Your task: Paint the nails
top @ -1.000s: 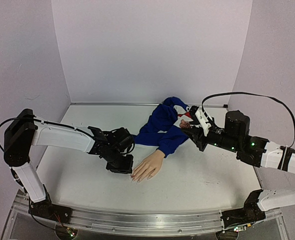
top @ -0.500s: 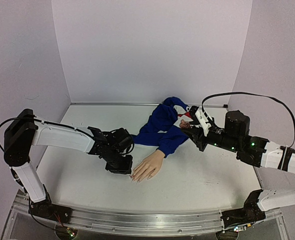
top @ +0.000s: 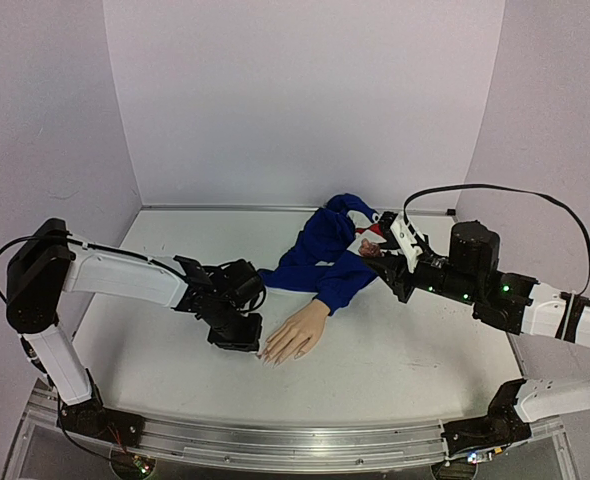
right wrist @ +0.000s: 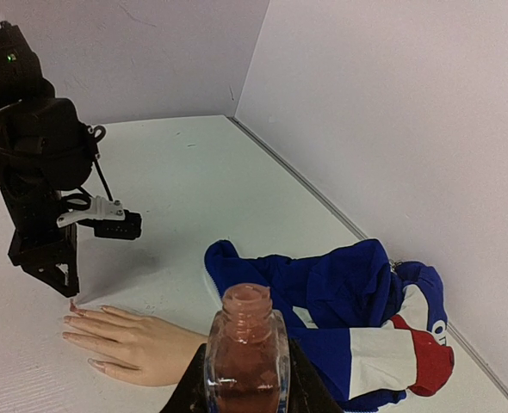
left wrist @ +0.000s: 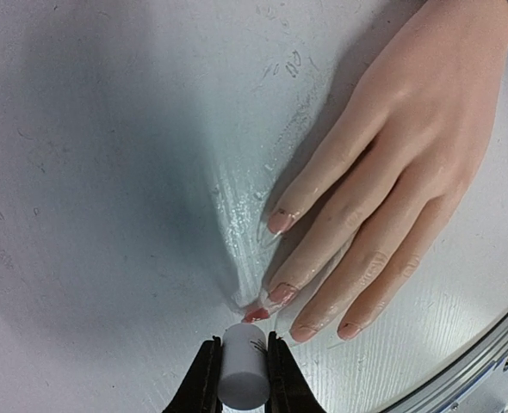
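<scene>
A beige mannequin hand [top: 297, 332] in a blue sleeve [top: 325, 255] lies palm down on the table; it also shows in the left wrist view [left wrist: 392, 163]. Its nails [left wrist: 281, 222] show at the fingertips, two with pink polish [left wrist: 280, 294]. My left gripper [top: 237, 335] is shut on the white cap of the polish brush [left wrist: 242, 374]; the brush tip [left wrist: 256, 315] touches the table just off a fingertip. My right gripper [top: 383, 252] is shut on the open pinkish polish bottle [right wrist: 245, 357], held above the sleeve.
The blue jacket with a white and red panel [right wrist: 409, 344] is bunched at the back right near the wall. Smears of polish mark the table [left wrist: 237, 215] beside the fingertips. The table's metal front rail [top: 275, 440] runs close below the hand.
My left gripper has shifted slightly down and left along the fingertips with the brush. The right arm and bottle have not moved.
</scene>
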Tool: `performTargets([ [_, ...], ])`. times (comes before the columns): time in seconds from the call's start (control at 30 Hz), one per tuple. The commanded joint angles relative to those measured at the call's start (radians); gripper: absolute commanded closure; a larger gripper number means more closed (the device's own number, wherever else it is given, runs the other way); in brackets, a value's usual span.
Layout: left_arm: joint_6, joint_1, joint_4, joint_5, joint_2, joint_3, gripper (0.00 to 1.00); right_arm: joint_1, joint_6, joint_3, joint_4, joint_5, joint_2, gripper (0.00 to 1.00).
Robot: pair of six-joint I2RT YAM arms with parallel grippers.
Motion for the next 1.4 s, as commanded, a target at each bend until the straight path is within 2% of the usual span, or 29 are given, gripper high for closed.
performTargets([
  [0.0, -0.02, 0.003, 0.017, -0.014, -0.066, -0.019, 1.0, -0.007, 0.011, 0.013, 0.066, -0.008, -0.012, 1.0],
  [0.37, 0.005, -0.015, 0.078, -0.104, -0.186, -0.063, 1.0, -0.006, 0.012, 0.013, 0.067, -0.011, -0.004, 1.0],
  [0.67, 0.05, -0.014, 0.095, -0.081, -0.109, 0.002, 1.0, -0.007, 0.015, 0.013, 0.066, -0.01, -0.007, 1.0],
  [0.77, 0.053, -0.014, 0.096, -0.029, -0.077, 0.017, 1.0, -0.007, 0.013, 0.012, 0.066, -0.01, -0.006, 1.0],
  [1.37, 0.064, -0.014, 0.074, -0.021, -0.037, 0.053, 1.0, -0.007, 0.015, 0.012, 0.066, -0.008, -0.014, 1.0],
])
